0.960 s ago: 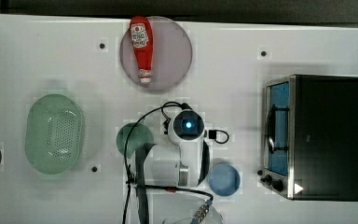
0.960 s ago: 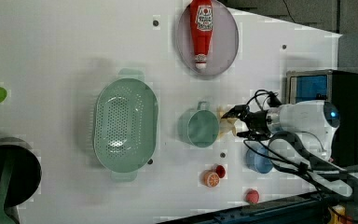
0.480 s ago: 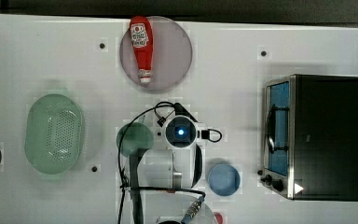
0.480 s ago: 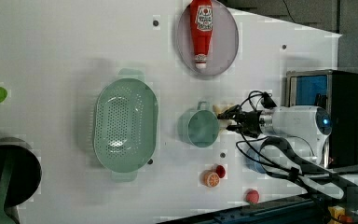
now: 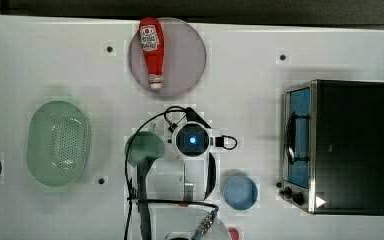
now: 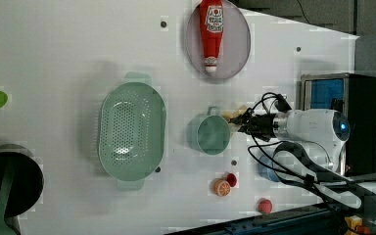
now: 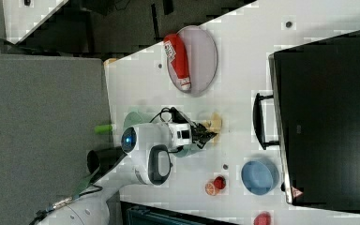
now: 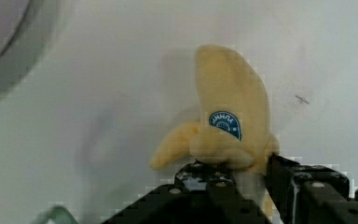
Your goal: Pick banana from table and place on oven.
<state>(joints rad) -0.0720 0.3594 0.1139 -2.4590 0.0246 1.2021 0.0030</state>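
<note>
Currently the toy banana (image 8: 230, 126) is pinched at its base between the gripper (image 8: 242, 179) jaws; judged light, soft, compressible, so only moderate squeeze is needed.

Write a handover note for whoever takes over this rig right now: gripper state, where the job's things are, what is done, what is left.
Gripper: the fingers bracket the base of the banana in the wrist view; a firm grip is not confirmed.
Banana: on the white table, beside the green cup; not lifted as far as the views show.
Oven: at the top view's right, door shut, black top bare.
Also on the table: ketchup bottle on a plate, green colander, blue bowl.
Done: approach, fingers around the banana.
Left: confirm the grip, lift, carry toward the oven, set the banana on its top.
</note>
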